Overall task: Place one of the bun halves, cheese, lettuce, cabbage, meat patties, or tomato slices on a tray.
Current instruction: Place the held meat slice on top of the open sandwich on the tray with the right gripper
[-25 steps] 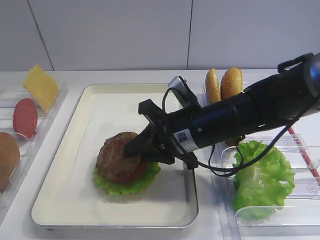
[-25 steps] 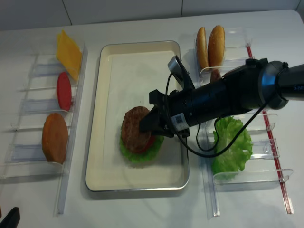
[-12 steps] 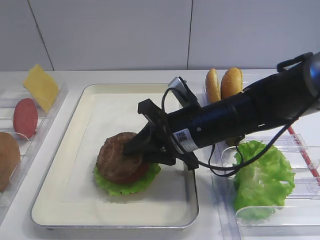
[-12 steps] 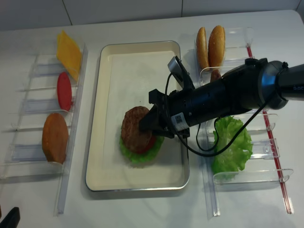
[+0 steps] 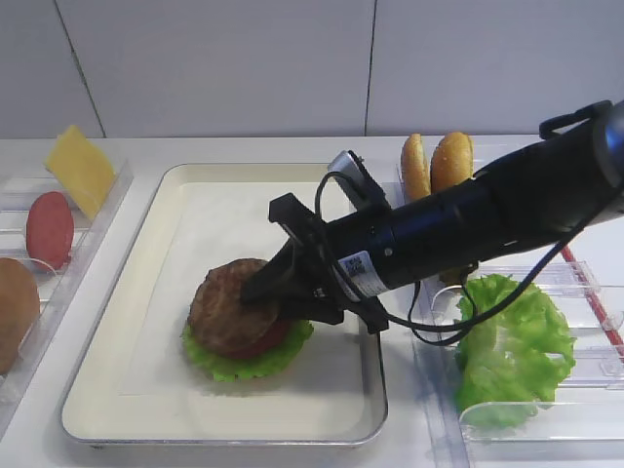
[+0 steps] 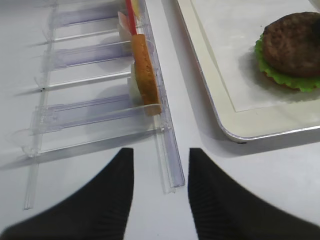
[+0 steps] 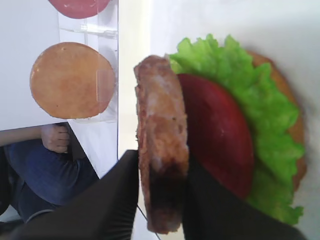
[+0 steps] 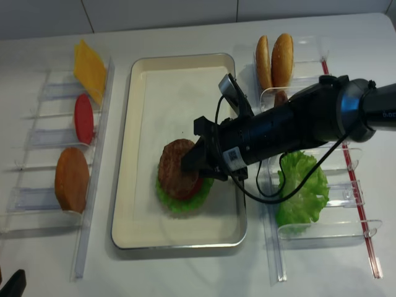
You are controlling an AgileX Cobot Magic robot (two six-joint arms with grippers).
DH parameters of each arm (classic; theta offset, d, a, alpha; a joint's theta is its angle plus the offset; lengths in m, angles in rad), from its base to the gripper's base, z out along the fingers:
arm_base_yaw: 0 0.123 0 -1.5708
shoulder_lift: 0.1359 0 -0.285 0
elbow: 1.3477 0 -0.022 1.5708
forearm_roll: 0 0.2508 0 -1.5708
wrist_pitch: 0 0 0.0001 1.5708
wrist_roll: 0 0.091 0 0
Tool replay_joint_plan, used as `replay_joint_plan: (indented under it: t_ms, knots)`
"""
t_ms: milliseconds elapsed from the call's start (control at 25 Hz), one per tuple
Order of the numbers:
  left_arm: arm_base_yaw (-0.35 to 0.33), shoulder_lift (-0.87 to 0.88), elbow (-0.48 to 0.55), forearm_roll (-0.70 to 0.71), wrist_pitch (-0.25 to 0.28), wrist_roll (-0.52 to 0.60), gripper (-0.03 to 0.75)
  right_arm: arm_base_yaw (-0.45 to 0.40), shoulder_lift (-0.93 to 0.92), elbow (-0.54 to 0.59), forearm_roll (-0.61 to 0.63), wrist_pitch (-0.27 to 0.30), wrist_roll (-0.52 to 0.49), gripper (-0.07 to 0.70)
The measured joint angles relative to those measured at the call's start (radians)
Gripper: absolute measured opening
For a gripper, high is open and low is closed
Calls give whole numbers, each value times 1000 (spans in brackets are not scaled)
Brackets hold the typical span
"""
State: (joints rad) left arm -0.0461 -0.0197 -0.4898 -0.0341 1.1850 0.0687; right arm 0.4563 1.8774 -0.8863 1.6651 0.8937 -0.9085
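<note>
Resting on the tomato slice (image 7: 220, 135) and lettuce (image 5: 244, 359) stack in the near half of the tray (image 5: 127, 390), the meat patty (image 5: 231, 304) sits much as it did a second ago, still tilted against the fingers. The right pincer (image 5: 276, 291) has eased its jaws apart over that second; in the wrist view the two dark fingers (image 7: 112, 200) flank the patty's near edge closely, and whether they press it or have just let go cannot be told. That loosening suggests the patty is being released onto the stack, so this placement looks nearly finished, with only the withdrawal left. To the right, more lettuce (image 5: 512, 351) and two bun halves (image 5: 437, 164) stand in a clear rack (image 5: 585, 409); to the left, cheese (image 5: 78, 166), a red slice (image 5: 49, 229) and a bun (image 5: 15, 312) wait in another. The left pincer (image 6: 160, 192) hovers, fingers spread and empty, over the tabletop (image 6: 280, 190) left of the tray.
</note>
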Motion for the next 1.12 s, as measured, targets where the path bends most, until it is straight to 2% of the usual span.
replay_joint_plan:
  t_ms: [440, 800, 920, 1040, 1120]
  knots:
    - [0, 0, 0, 0, 0, 0, 274, 0, -6, 0, -18, -4, 29, 206]
    - [0, 0, 0, 0, 0, 0, 274, 0, -8, -4, -48, -18, 75, 237]
    - [0, 0, 0, 0, 0, 0, 274, 0, -22, -4, -69, -37, 90, 237]
    - [0, 0, 0, 0, 0, 0, 274, 0, -32, -8, -154, -93, 138, 243]
    - [0, 0, 0, 0, 0, 0, 274, 0, -37, -27, -207, -97, 185, 258]
